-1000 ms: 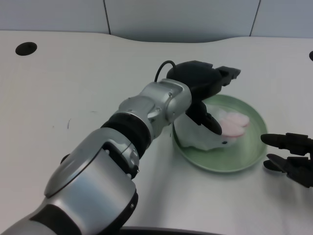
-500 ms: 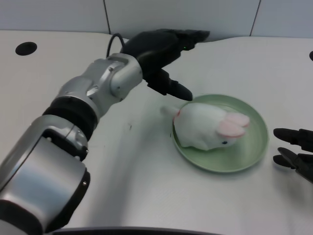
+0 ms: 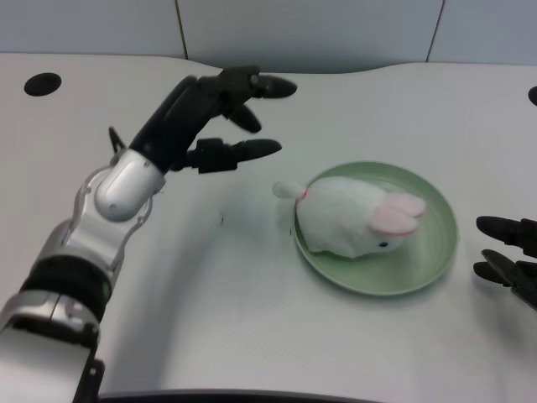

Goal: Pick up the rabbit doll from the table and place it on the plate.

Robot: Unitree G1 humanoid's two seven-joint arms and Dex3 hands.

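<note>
rabbit doll point(image 3: 352, 217) lies on plate point(image 3: 436, 252), tail over rim | left hand point(image 3: 205, 117) empty, fingers apart, clear of it | placement looks done

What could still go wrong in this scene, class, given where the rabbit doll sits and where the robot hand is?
1. The rabbit doll lies toward the left rim of the plate, its tail sticking out past the edge, so a nudge might tip it off.
2. The left robot hand hovers open nearby; a stray sweep could possibly catch that tail.
</note>
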